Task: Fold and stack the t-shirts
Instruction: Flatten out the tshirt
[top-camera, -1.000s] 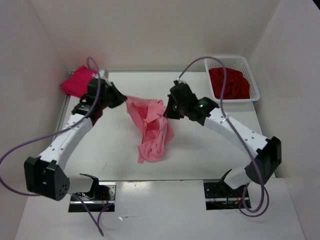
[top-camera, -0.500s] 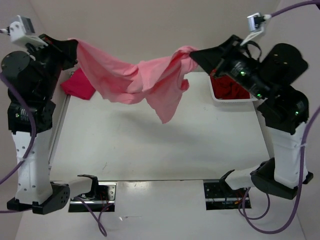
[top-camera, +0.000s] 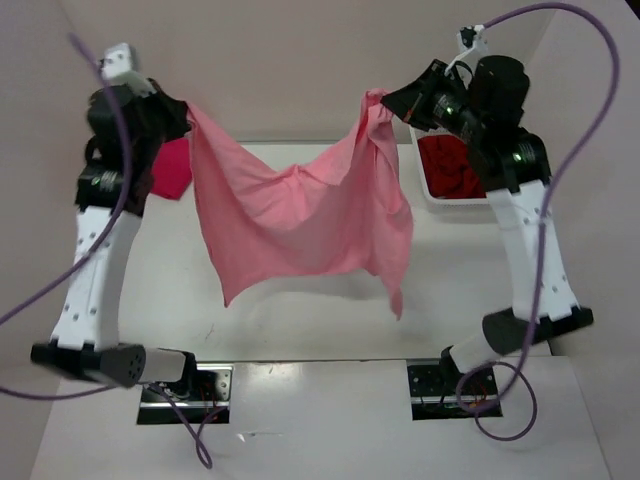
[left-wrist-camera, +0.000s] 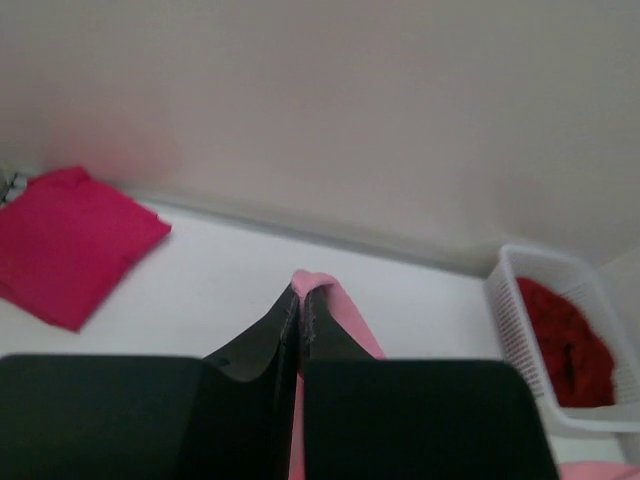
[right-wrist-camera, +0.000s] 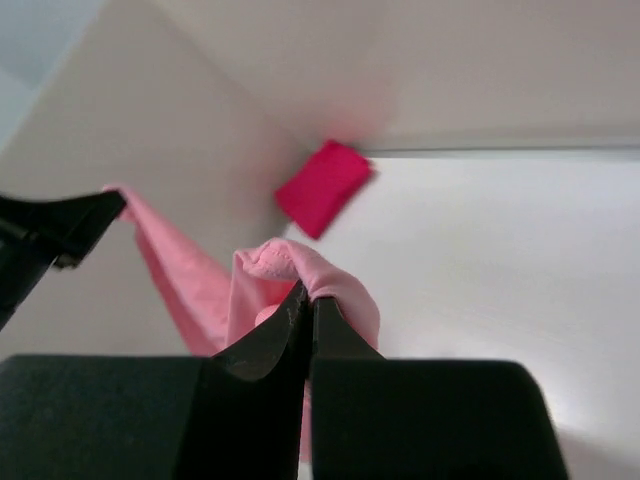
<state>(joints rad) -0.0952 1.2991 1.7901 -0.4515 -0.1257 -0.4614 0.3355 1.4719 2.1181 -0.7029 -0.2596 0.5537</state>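
Note:
The light pink t-shirt (top-camera: 300, 215) hangs spread in the air between both grippers, well above the table. My left gripper (top-camera: 185, 112) is shut on its left top corner (left-wrist-camera: 318, 290). My right gripper (top-camera: 385, 102) is shut on its right top corner (right-wrist-camera: 300, 265). The bright crimson-magenta t-shirt (top-camera: 172, 168) lies folded at the table's far left; it also shows in the left wrist view (left-wrist-camera: 65, 240) and the right wrist view (right-wrist-camera: 322, 186). The dark red t-shirt (top-camera: 452, 165) lies crumpled in the white basket (top-camera: 428, 195).
The white lattice basket (left-wrist-camera: 520, 330) stands at the far right of the table (top-camera: 300, 310). Walls close in the table on the left, back and right. Both arms stand raised high, cables looping beside them.
Both grippers lifted the pink shirt off the table and pulled apart; it now hangs lower and more spread out than half a second ago, its lower edge dropped toward the table.

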